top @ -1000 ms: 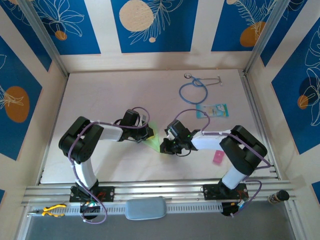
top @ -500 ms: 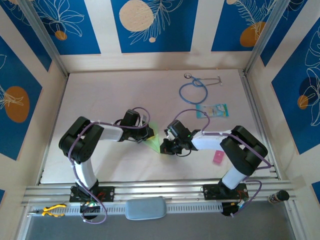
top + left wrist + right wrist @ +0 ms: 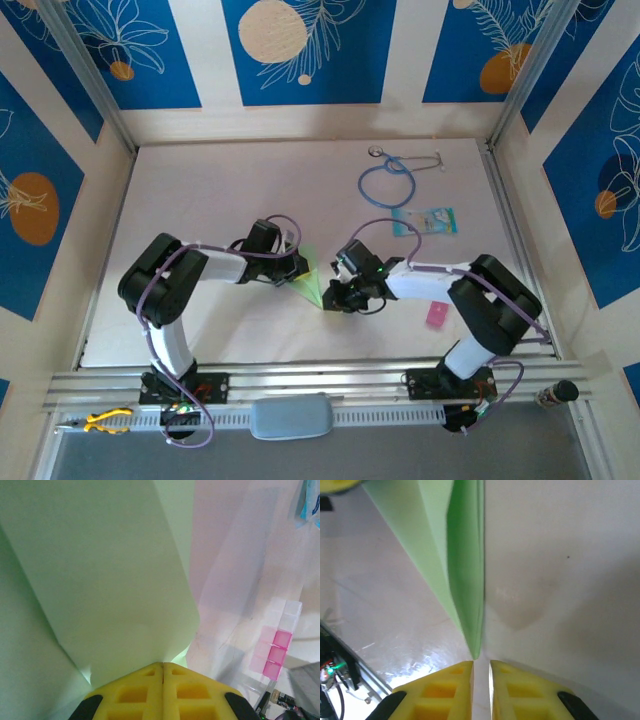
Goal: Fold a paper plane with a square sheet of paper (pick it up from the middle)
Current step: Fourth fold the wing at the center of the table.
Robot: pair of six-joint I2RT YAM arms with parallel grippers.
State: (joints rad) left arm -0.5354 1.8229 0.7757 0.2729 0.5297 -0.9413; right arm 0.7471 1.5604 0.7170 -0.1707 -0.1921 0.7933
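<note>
The square sheet of paper [image 3: 311, 279] is light green and folded into a long pointed wedge, lying between the two arms at the table's middle. My left gripper [image 3: 299, 268] is shut on its wide end, and the green paper [image 3: 100, 570] fans out from the closed yellow fingertips [image 3: 150, 680]. My right gripper [image 3: 331, 297] sits at the narrow end. In the right wrist view the paper's pointed tip [image 3: 472, 645] ends just ahead of my right gripper [image 3: 481, 667]. Its jaws stand slightly open with nothing between them.
A blue stethoscope [image 3: 386, 181] lies at the back right of the white table [image 3: 200, 200]. A teal-and-white card [image 3: 431, 220] is in front of it. A small pink strip [image 3: 436, 315] rests by the right arm. Yellow-handled pliers [image 3: 105, 420] lie on the front rail.
The right gripper's jaws have parted a little and the paper's tip is now free in front of them. The left gripper stays shut on the paper. Both arms have barely moved.
</note>
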